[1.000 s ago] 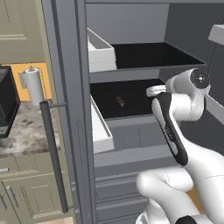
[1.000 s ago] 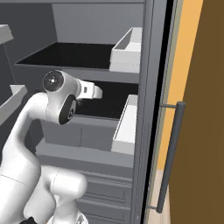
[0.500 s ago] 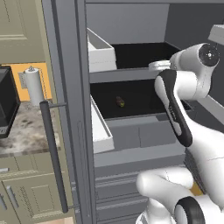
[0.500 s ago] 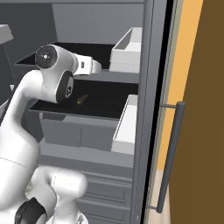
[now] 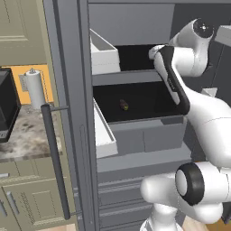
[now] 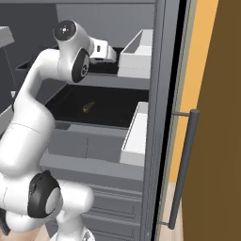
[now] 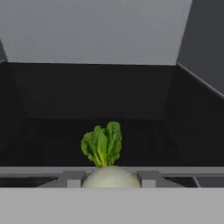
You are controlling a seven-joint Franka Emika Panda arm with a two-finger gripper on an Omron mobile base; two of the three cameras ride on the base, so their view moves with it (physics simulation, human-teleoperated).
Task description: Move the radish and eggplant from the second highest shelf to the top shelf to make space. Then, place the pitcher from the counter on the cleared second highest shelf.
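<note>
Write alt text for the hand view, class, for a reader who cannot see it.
A pale round radish with green leaves sits gripped between the gripper's fingers. Beyond it lies the black top shelf with grey walls behind and to the sides.

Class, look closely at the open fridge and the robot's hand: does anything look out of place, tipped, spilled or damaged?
Nothing stands out. The radish sits upright between the gripper's fingers at the top shelf, leaves intact. The eggplant lies alone on the second highest shelf, not yet moved. No spills or damage are visible.
</note>
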